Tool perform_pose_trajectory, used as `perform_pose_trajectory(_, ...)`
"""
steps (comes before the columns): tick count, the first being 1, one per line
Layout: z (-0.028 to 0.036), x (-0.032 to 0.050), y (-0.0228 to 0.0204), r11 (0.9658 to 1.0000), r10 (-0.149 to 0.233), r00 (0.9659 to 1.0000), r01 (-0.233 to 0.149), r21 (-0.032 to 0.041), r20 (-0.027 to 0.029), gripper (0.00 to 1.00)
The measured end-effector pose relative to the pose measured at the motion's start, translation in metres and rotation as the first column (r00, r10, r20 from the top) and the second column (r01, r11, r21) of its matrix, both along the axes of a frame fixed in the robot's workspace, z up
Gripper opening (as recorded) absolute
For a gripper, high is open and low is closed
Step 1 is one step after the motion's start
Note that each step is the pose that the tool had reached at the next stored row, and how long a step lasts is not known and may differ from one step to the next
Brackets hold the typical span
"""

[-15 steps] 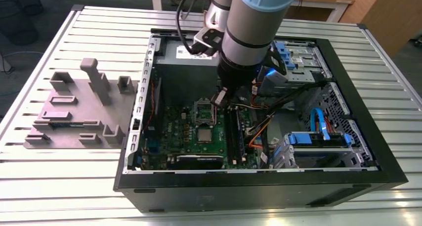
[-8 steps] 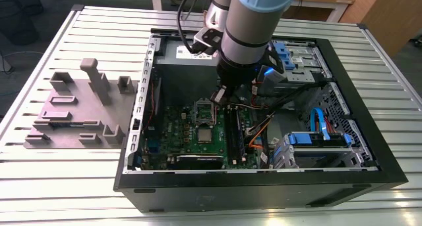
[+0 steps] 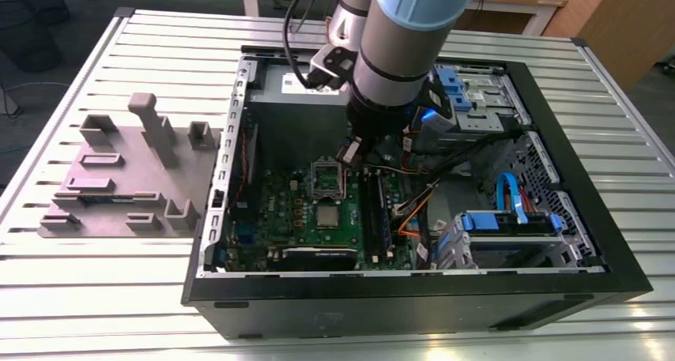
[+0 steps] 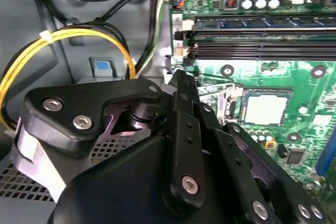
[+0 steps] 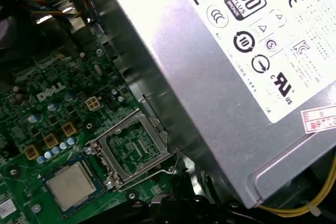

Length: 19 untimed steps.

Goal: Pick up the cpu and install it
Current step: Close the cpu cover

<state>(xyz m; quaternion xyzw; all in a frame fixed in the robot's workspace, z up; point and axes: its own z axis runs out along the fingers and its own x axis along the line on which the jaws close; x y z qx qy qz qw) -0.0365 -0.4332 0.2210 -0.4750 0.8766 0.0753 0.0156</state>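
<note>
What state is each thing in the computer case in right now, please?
cpu: seated flat in its socket on the motherboard, not held.
socket retention frame: swung open, beside the cpu.
computer case: lying on its side, side panel off.
memory sticks: seated in their slots.
gripper: hanging above the motherboard near the socket, holding nothing visible.

My claw (image 4: 181,77) body blocks the lower motherboard (image 4: 294,82) in the second wrist view; fingertip gap unreadable. In the exterior view my arm (image 3: 406,45) hides the case's (image 3: 422,298) middle. Power supply (image 5: 236,66) is cut off by the first wrist view's edge.
</note>
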Motion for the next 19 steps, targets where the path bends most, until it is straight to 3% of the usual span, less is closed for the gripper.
perform_pose_trajectory(2,-0.0019,0.0001,0.0001,1.0000,0.000,1.0000,0.000,0.0077,0.0001,0.10)
perform_pose_trajectory(5,-0.0048,0.0001,0.0000,0.9999,0.000,1.0000,0.000,0.0115,0.0001,0.10)
perform_pose_trajectory(19,-0.0108,0.0001,0.0020,0.9999,-0.002,1.0000,0.002,0.0149,-0.0001,0.10)
